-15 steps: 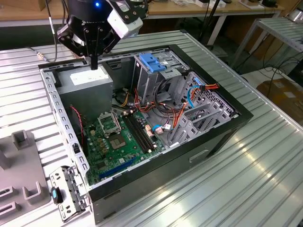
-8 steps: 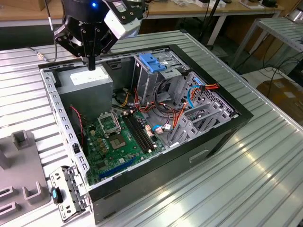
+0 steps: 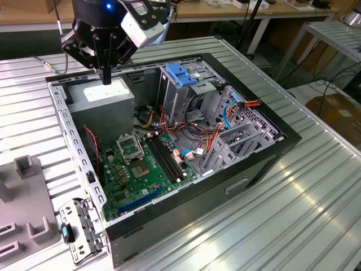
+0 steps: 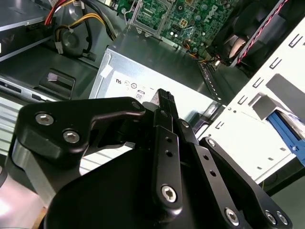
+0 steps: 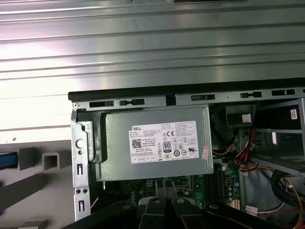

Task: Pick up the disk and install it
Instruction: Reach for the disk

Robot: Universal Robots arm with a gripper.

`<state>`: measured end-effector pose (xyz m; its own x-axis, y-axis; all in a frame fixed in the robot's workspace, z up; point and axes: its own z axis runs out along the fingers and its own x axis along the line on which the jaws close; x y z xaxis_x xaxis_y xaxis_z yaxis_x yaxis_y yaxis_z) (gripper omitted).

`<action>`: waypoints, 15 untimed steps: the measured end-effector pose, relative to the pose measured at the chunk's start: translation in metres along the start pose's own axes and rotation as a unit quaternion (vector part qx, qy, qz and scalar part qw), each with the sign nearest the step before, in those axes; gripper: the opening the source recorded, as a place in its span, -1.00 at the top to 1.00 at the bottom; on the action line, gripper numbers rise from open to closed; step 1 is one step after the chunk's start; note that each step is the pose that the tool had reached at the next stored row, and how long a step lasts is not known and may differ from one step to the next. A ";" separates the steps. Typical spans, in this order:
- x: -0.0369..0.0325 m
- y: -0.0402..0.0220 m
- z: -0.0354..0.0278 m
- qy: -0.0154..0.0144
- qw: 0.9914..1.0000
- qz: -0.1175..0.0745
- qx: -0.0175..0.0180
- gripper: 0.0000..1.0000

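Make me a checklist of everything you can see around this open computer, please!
Surface: ribbed metal table carries an open computer case.
Job's things: blue-topped drive cage sits inside the case.
Clutter: grey fixture blocks and a metal bracket, at the exterior view's left.
End effector: shut, holding nothing, above the grey power supply.
Cables: red, orange and blue wires bunched beside the cage.
Surroundings: wooden workbench behind; cardboard box on the floor, exterior view's right.
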<state>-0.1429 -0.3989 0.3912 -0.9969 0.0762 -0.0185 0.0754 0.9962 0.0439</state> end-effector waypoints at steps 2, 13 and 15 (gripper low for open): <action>0.0006 -0.0001 0.0001 0.000 1.000 0.000 0.000 0.79; 0.0036 -0.0003 0.0003 0.001 1.000 0.000 0.000 0.79; 0.0041 -0.0003 0.0004 0.002 1.000 0.000 0.000 0.79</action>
<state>-0.1471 -0.3989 0.3908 -0.9970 0.0762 -0.0149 0.0755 0.9962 0.0436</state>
